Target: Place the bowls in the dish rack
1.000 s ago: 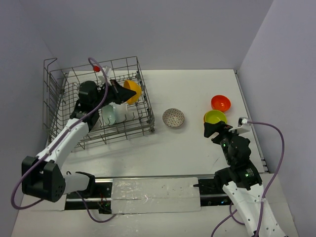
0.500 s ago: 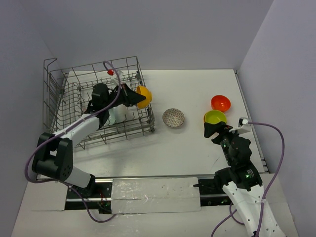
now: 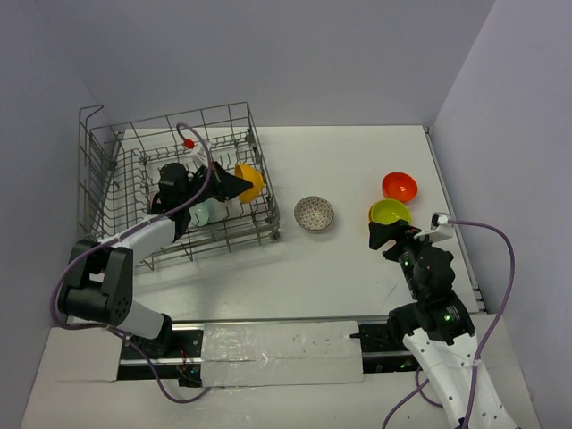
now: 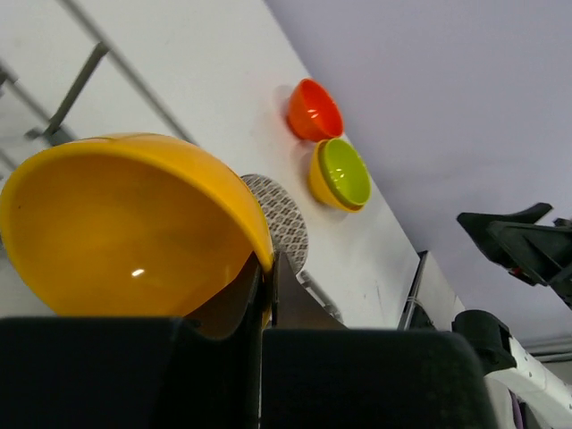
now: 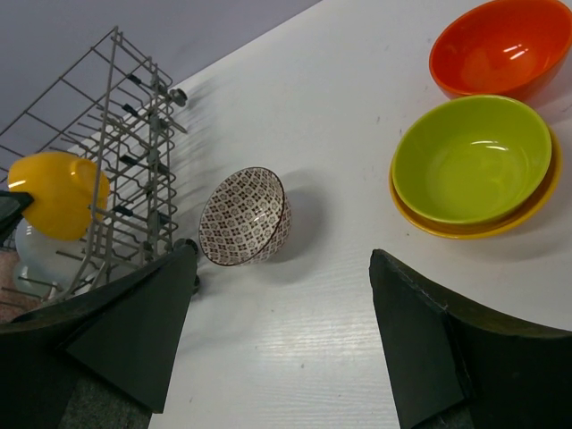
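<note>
My left gripper (image 3: pixel 234 185) is shut on the rim of an orange bowl (image 3: pixel 249 180), which it holds tilted just inside the right wall of the grey wire dish rack (image 3: pixel 107 170). In the left wrist view the fingers pinch that orange bowl (image 4: pixel 134 232) at its rim. A pale bowl (image 3: pixel 202 213) stands between the rack's tines. On the table lie a speckled bowl (image 3: pixel 314 213), a red bowl (image 3: pixel 399 186) and a lime green bowl (image 3: pixel 390 212) nested in a yellow one. My right gripper (image 5: pixel 281 255) stands open above the table by the lime green bowl (image 5: pixel 472 161).
The rack's tall right wall (image 5: pixel 134 179) and upright tines surround the held bowl. A purple cable (image 3: pixel 192 143) loops over the left arm. The table's right edge (image 3: pixel 447 206) runs just past the red and lime green bowls.
My left gripper has lowered the orange bowl by the rack's right wall. The right arm has not moved.
</note>
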Motion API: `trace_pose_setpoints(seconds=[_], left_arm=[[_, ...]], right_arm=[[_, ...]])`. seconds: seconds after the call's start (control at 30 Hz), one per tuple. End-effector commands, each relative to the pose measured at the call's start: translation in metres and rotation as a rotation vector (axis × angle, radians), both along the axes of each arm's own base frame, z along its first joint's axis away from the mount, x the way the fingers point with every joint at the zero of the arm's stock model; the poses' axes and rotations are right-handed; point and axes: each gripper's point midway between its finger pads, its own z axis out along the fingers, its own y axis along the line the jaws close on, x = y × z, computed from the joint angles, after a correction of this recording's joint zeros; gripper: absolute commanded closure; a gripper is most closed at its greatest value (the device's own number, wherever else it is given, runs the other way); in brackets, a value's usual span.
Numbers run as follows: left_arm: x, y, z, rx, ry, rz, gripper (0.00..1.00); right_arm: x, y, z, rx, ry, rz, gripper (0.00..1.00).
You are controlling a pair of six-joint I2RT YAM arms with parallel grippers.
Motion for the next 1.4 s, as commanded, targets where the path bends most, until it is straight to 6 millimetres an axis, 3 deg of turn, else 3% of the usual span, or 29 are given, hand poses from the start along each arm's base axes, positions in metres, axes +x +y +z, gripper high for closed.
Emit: trace_pose_setpoints(seconds=[0.0,0.13,0.33,0.53,0.73,0.83,1.03,1.27,1.33,1.37], left_arm=[[0.002,0.012,-0.004,0.035,-0.001,0.033,1.0],[0.003,0.014,-0.024,0.05,0.054,0.038,1.0],[-0.004,0.003,-0.039,-0.008,0.096,-0.05,1.0],[-0.001,0.001,-0.038,0.026,0.07,-0.057,1.0],[0.004,0.003,-0.04,0.094,0.091,-0.008,0.85],[0.007,0.009,-0.038,0.117,0.091,0.037,0.64],[0.012,0.018,-0.017,0.167,0.07,0.122,0.43],[0.009,0.014,0.043,0.222,-0.013,0.178,0.25],[0.007,0.022,0.068,0.221,-0.05,0.237,0.22],[0.004,0.029,0.069,0.241,-0.025,0.268,0.2]], right_arm=[[0.002,0.001,0.008,-0.01,-0.02,0.007,0.14],[0.001,0.0,0.009,-0.007,-0.027,0.004,0.14],[0.001,0.001,0.009,-0.006,-0.028,0.009,0.15],[0.002,0.002,0.008,-0.006,-0.03,0.012,0.15],[0.001,0.003,0.01,-0.009,-0.033,0.019,0.15],[0.001,0.002,0.012,-0.007,-0.04,0.017,0.15],[0.0,0.002,0.015,-0.007,-0.049,0.021,0.15],[-0.002,0.001,0.033,-0.016,-0.075,0.023,0.15],[-0.004,-0.002,0.044,-0.019,-0.094,0.011,0.15],[-0.005,-0.003,0.046,-0.021,-0.094,0.007,0.15]])
